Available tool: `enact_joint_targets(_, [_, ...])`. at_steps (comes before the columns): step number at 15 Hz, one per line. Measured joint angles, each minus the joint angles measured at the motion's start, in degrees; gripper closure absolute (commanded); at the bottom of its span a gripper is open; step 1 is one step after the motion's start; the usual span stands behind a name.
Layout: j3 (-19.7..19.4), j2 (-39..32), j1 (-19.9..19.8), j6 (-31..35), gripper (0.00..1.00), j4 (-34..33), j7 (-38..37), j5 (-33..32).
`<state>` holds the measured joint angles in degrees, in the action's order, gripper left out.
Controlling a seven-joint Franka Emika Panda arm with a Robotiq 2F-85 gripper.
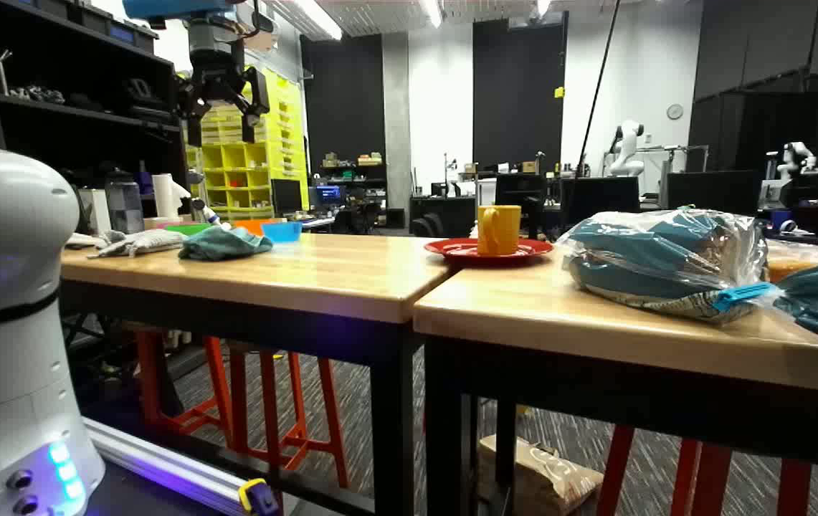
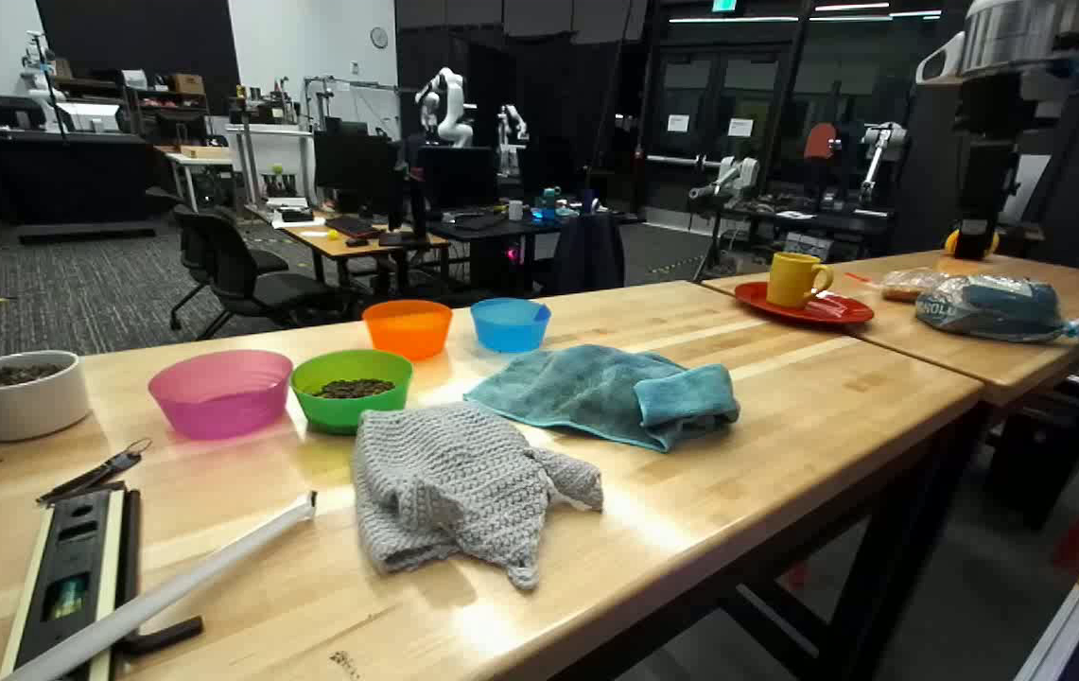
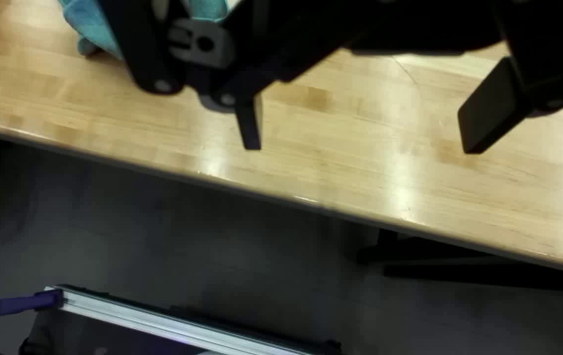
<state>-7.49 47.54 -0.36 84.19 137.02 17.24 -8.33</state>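
We're noting the hand (image 3: 363, 140) hanging released, teal cloth (image 3: 91, 24) lying at ten o'clock in wrist view, yellow mug (image 2: 790, 281) standing upright because red plate (image 2: 844, 309) is supporting it.

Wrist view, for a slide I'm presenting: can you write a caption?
Open, empty jaws over a wooden table, a teal cloth partly showing at the picture's upper left.

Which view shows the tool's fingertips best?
Wrist view: both fingertips loom large, with a wide gap over the wooden tabletop. Both exterior views show the tool smaller; in an exterior view its fingers merge into a single dark shape, hiding the gap.
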Motion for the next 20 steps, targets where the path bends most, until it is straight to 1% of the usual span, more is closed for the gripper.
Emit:
enact_joint_targets(9, [-0.01,0.01,0.04,0.04,0.0,-0.02,-0.02,0.06])
enact_joint_targets(12, [-0.05,-0.12,0.69,0.48,0.0,0.32,-0.04,1.09])
enact_joint_targets(14, [-0.04,-0.41,1.61,2.21,0.0,0.69,-0.03,2.39])
enact_joint_targets(20, [0.13,-3.73,5.34,11.49,0.0,2.44,0.13,7.38])
